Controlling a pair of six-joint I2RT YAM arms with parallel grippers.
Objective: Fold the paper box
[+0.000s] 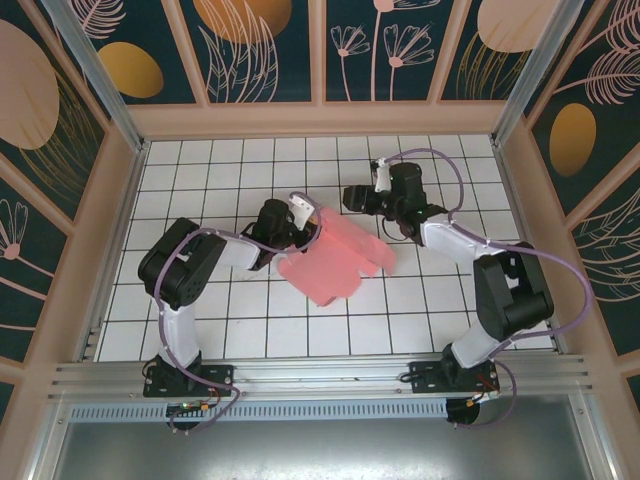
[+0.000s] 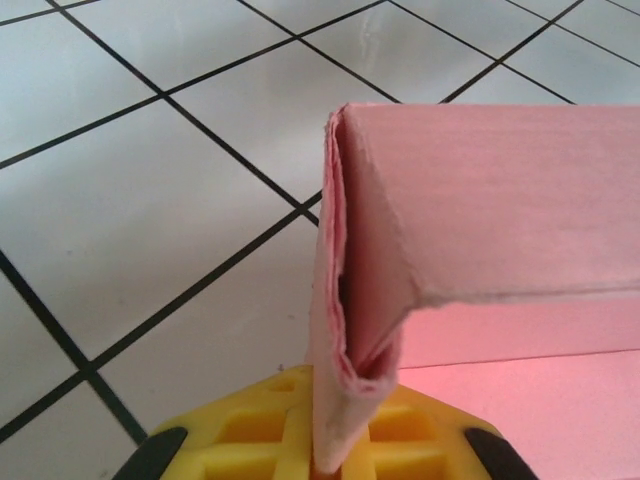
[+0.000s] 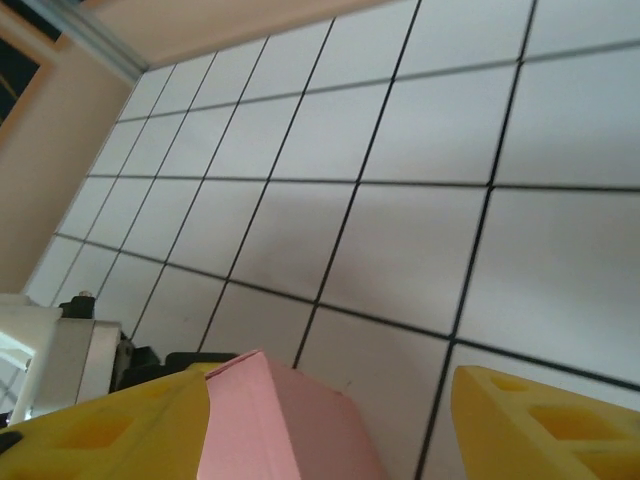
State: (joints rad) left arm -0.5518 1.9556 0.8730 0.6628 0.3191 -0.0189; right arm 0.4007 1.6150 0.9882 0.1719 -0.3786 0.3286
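The paper box [image 1: 335, 262] lies about the middle of the tiled table [image 1: 250, 330], part folded. A raised wall runs along its 1 to 2 o'clock side and loose scalloped flaps [image 1: 378, 256] lie at its 3 o'clock edge. The step in hand looks like standing up and creasing a side wall. The left gripper [image 1: 298, 212] is clamped on the box's doubled edge at 11 o'clock. In the left wrist view that folded card [image 2: 345, 300] stands upright between the yellow fingers [image 2: 440, 440], its layers gaping a little near the top. The right gripper [image 1: 358, 196] hangs at the box's 1 o'clock with its jaws apart and nothing held. In the right wrist view a pink corner [image 3: 275, 425] sits between its fingers, just beside one of them. The next move probably calls for the right gripper to close on that corner or press it inward while the left holds the wall steady. Thin card will likely buckle if pulled askew. Bare tiles lie open toward 6 o'clock and toward the back wall [image 1: 320, 120] at 12 o'clock.
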